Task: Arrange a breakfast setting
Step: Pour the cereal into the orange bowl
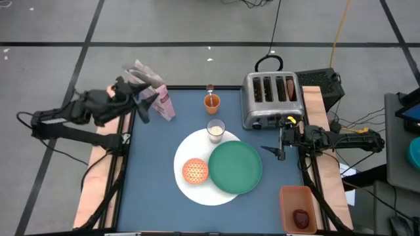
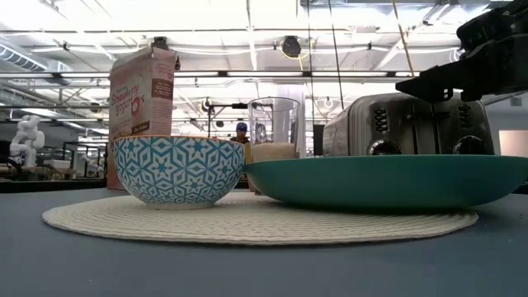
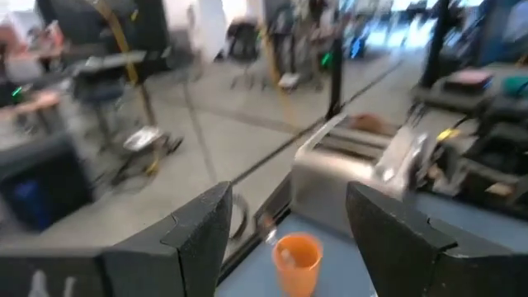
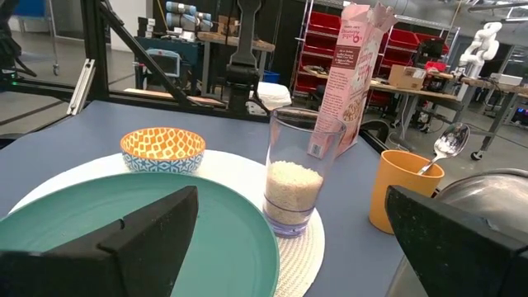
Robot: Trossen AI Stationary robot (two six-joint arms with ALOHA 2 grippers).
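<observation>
The right gripper (image 1: 277, 150), jaws standing wide and empty, is hovering between the toaster (image 1: 271, 98) and the green plate (image 1: 235, 167); a careless sweep risks clipping the glass (image 4: 294, 173).

The left gripper (image 1: 143, 105) is moving, partly open, holding nothing, beside the box (image 1: 159, 98).

The fruit (image 1: 301, 217) is lying in a side tray (image 1: 287, 196).

The blue table (image 1: 151, 170) is standing in an open workshop.

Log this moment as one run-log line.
left gripper: open, empty, above cereal box | right gripper: open, empty, beside toaster | green plate, bowl: on white placemat
</observation>
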